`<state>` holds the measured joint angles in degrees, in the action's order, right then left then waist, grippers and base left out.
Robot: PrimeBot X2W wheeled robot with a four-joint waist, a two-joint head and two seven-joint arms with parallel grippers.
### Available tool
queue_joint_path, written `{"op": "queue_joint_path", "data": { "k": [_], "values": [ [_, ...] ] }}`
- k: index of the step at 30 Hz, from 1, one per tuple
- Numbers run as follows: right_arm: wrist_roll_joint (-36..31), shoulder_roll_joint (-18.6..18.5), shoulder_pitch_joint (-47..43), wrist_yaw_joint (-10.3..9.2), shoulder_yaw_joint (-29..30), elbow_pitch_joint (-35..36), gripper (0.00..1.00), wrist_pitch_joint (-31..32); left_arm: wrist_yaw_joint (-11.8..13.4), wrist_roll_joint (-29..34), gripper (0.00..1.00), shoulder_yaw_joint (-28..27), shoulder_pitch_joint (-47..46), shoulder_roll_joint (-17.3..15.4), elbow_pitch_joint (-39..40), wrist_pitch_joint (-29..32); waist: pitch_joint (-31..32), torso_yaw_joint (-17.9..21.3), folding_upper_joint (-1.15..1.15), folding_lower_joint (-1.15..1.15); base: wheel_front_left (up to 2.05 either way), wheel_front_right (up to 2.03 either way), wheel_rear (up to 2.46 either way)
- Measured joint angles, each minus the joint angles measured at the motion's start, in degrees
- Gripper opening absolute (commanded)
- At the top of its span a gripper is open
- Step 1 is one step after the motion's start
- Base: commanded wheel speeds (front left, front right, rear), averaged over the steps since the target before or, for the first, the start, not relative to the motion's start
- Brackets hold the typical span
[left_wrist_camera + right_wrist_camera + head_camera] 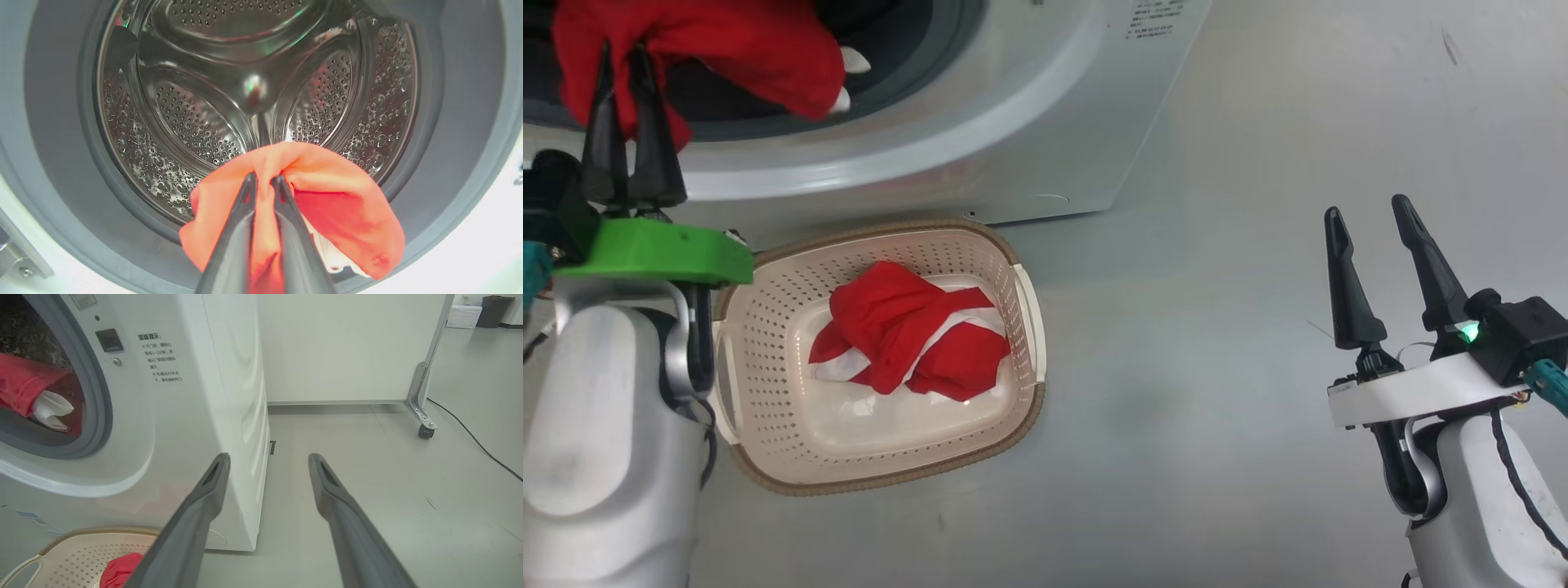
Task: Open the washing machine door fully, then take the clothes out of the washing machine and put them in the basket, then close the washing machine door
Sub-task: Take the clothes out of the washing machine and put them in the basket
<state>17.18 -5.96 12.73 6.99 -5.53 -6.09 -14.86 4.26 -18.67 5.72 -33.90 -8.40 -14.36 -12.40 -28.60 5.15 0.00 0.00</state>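
- The left gripper (623, 61) is raised at the mouth of the washing machine (1013, 122), its two dark fingers pinched close together on a fold of a red garment (735, 49).
- In the left wrist view, the left gripper (264, 179) has that red garment (347, 204) bunched between its tips, and the cloth hangs over the lower lip of the grey gasket (53, 143) in front of the steel drum (196, 122).
- A white patch shows at the garment's lower edge; it may be trim or a label, and the blur makes it hard to say which.
- The basket (882, 482) sits on the floor (1217, 367) just in front of the washing machine, below the opening.
- A second red garment (907, 327) with white stripes lies crumpled inside the basket.
- The right gripper (1366, 211) hovers well to the right of the basket, its fingers spread apart and holding nothing.
- In the right wrist view, the right gripper (268, 459) points past the washing machine's (184, 416) front corner, with the red garment (24, 384) in the opening at the left and the basket (81, 533) low in the corner.
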Motion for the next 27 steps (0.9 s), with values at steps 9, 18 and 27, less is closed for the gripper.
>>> {"op": "queue_joint_path", "data": {
  "k": [9,18,27],
  "values": [
    [0.0,0.0,-2.6,0.0,0.9,-1.0,1.0,0.0,0.1,-0.2,0.0,1.3,6.7,2.7,3.8,-1.4,4.8,-2.6,0.0,0.0,0.0,0.0,0.0],
    [0.0,0.0,-5.4,0.0,1.4,-1.1,1.0,0.0,0.5,-0.2,0.0,2.2,11.6,4.4,10.0,-1.9,8.9,-5.1,0.0,0.0,0.0,0.0,0.0],
    [-0.2,-0.2,-6.5,-0.02,1.0,-0.2,1.0,0.0,0.6,0.3,0.0,5.2,15.5,5.5,16.4,-2.0,10.2,-7.8,0.0,0.0,0.0,0.0,0.0]
  ]
}}
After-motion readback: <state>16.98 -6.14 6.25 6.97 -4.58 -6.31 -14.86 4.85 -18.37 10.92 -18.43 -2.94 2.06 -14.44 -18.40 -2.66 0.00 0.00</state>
